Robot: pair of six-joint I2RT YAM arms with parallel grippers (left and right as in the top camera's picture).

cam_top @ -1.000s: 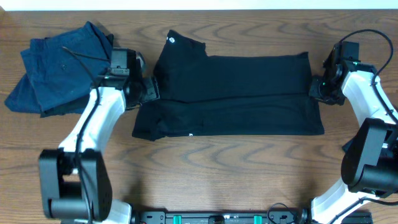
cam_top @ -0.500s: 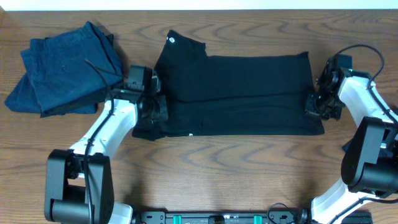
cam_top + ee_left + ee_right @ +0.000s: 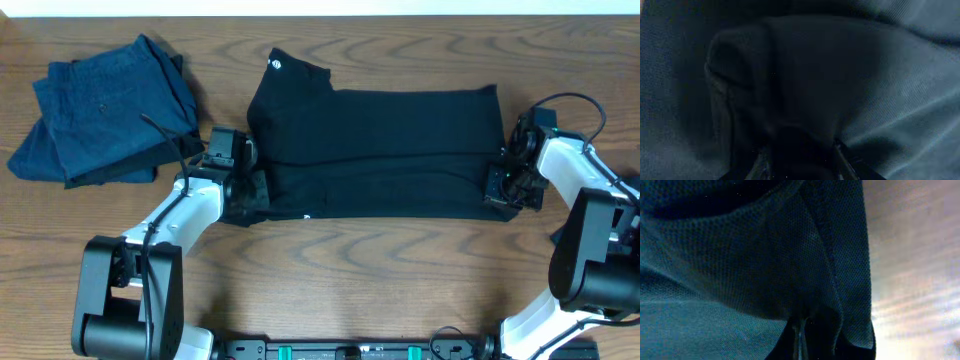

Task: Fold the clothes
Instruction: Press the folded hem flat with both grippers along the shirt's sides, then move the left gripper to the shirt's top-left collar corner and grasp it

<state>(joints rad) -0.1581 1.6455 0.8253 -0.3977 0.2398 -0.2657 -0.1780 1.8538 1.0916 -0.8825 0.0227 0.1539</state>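
The wooden desk [image 3: 400, 270] is showing its brown grain right across the overhead view, and it is catching a pale glare at the right side of the right wrist view. A white strip [image 3: 320, 7] is running along the far edge. A black rail [image 3: 350, 350] with green fittings is sitting at the near edge.

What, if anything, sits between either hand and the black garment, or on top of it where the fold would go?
Nothing visible. The left hand is open at the left end of the black garment, and the right hand pinches its right corner. The garment's top is bare. The blue clothes lie apart from it, at the upper left.
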